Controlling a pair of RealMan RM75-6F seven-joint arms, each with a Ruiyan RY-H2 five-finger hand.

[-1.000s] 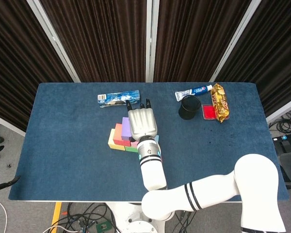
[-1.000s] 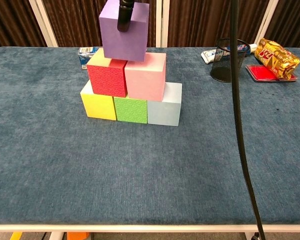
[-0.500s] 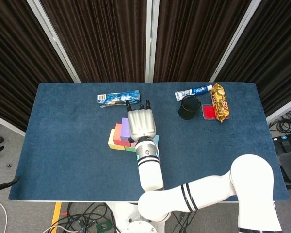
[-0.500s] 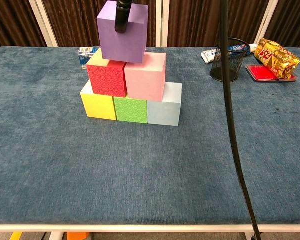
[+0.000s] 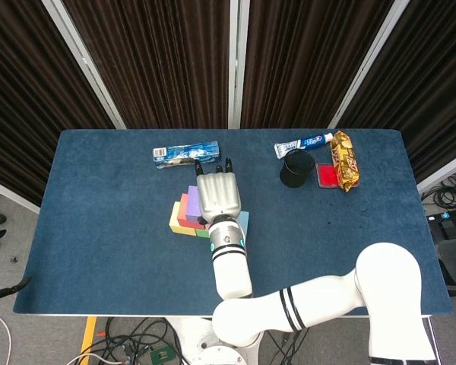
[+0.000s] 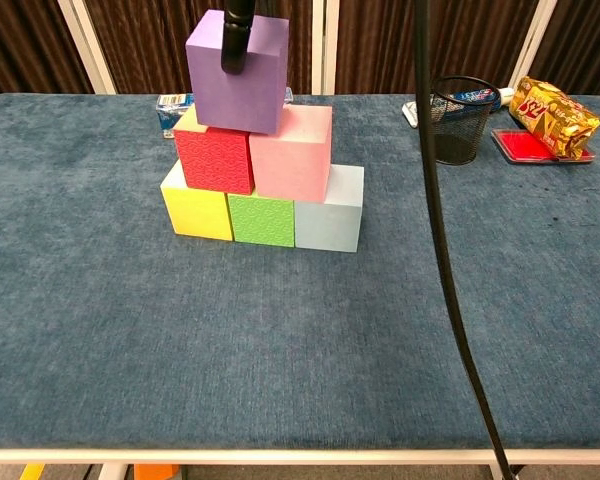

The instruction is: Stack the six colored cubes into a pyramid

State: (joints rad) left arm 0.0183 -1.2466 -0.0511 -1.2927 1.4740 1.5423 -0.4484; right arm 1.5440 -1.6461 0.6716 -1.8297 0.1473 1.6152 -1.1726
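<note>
A pyramid of cubes stands mid-table: yellow, green and light blue in the bottom row, red and pink on top of them. My right hand holds the purple cube from above, more over the red cube than the pink, slightly tilted. A dark finger lies down its front face. Whether the purple cube touches the cubes below I cannot tell. In the head view the hand hides most of the stack; the yellow cube and red cube show to its left. The left hand shows only at the left edge of the head view.
A blue-white packet lies behind the stack. At the back right are a black mesh cup, a toothpaste tube, a red flat box and a golden snack bag. A black cable hangs across the chest view.
My right hand has carried the purple cube a little to the left and slightly lower, from above the red-pink seam towards the red cube. The five lower cubes have not moved.
</note>
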